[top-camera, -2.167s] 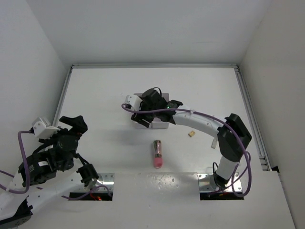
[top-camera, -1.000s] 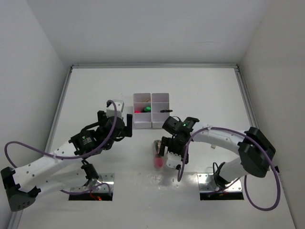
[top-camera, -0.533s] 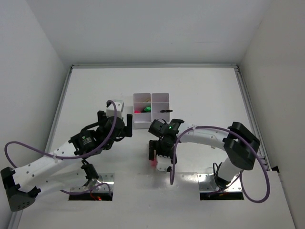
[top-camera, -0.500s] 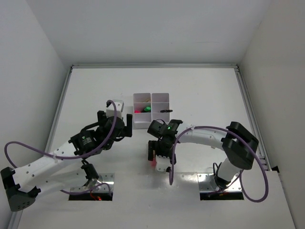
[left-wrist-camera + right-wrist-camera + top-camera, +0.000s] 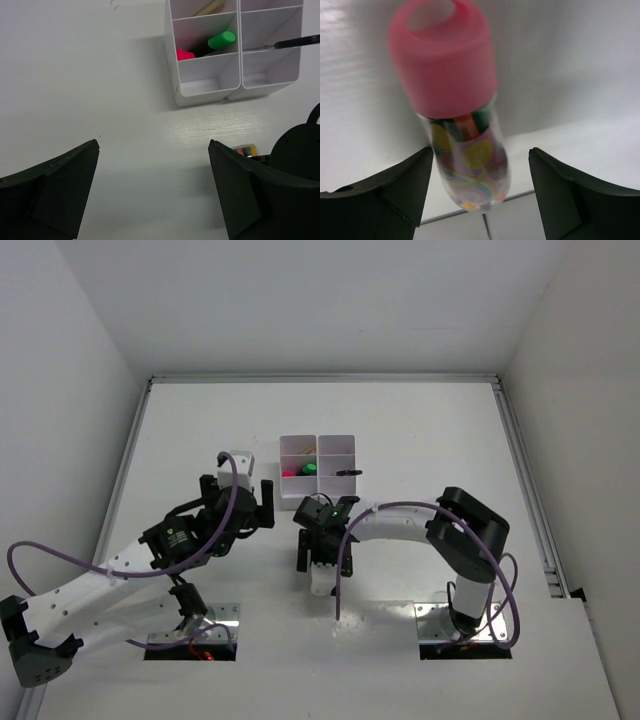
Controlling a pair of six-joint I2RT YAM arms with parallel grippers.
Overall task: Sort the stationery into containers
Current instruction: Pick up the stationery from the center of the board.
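Note:
A clear tube [image 5: 465, 150] with a pink cap [image 5: 442, 55] and colourful contents lies on the table between my right fingers. My right gripper [image 5: 480, 150] is open around it, with a gap on each side. From above, the right gripper [image 5: 322, 558] hides the tube. The white tray [image 5: 318, 437] stands just beyond it. One compartment of the tray [image 5: 205, 87] holds a green-ended highlighter [image 5: 221, 38] and a pink-ended one [image 5: 185, 54]. My left gripper [image 5: 152, 145] is open and empty over bare table left of the tray, also seen from above [image 5: 238, 498].
A thin black item [image 5: 295, 43] lies across the tray's right column and sticks out past its edge [image 5: 347, 472]. A pale item [image 5: 210, 7] sits in the far left compartment. White walls enclose the table on three sides.
My right gripper has moved down over the pink-capped tube, which it now covers from above. My left arm came forward beside the tray earlier and has barely shifted since.

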